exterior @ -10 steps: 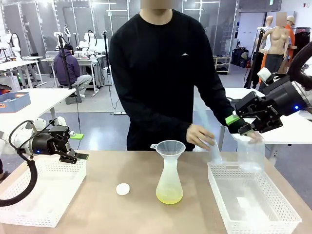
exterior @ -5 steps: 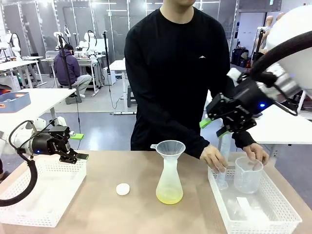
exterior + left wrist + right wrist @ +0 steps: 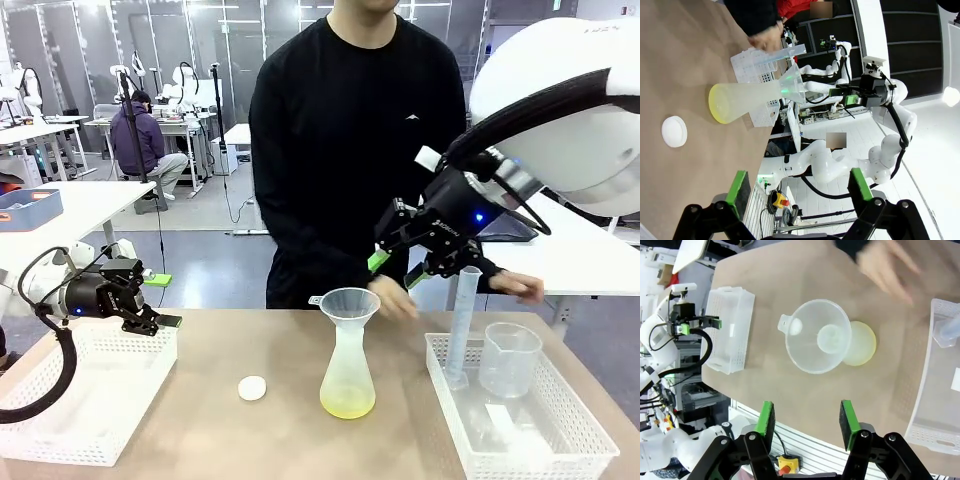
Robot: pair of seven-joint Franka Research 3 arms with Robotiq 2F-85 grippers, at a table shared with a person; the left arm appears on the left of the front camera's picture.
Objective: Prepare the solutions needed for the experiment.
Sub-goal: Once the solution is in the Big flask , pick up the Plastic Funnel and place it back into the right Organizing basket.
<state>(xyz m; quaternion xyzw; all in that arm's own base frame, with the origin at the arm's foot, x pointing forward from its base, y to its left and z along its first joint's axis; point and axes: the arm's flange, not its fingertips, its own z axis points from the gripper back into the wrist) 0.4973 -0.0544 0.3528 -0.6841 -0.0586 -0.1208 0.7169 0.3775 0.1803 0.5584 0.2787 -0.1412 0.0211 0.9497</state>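
1. Your solution (image 3: 347, 403) lies shallow in the conical flask (image 3: 347, 362), at mid-table near the front edge.
2. Right gripper (image 3: 397, 270) and left gripper (image 3: 160, 322) are both spread and empty.
3. Pouring seems done. The funnel (image 3: 349, 303) and white cap (image 3: 252, 388) probably remain for you.

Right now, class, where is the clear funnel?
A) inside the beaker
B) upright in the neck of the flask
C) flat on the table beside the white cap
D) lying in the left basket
B: in the front view the funnel stands upright in the neck of the flask, above the shallow yellow-green liquid at its bottom.
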